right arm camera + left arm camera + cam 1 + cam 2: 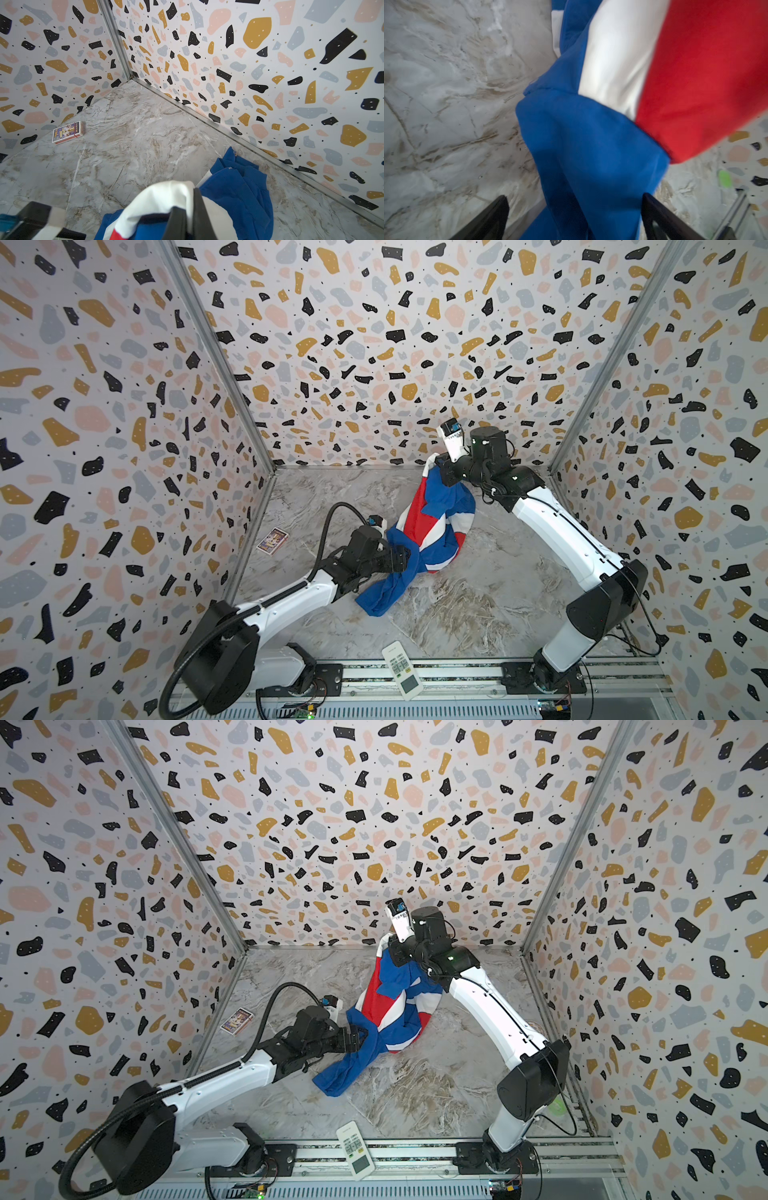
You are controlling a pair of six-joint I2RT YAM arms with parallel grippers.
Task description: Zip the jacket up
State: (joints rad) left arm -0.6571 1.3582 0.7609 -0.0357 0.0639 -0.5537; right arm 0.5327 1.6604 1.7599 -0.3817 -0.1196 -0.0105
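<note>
On the marble tabletop (457, 614), the jacket (428, 526) hangs bunched from the right tool (436, 466), which pinches its cloth. The left tool (402, 558) is spread around a blue fold. The zipper (216, 174) looks unjoined, so zipping seems wholly ahead.

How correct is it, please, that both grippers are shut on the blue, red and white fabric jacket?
Only the right gripper is shut on the blue, red and white jacket; the left wrist view shows the left gripper open, jaws spread wide around blue fabric.

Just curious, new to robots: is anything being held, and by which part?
The right end effector is shut on the jacket, pinching a white fold at its raised top. The left end effector is open, only straddling it.
</note>
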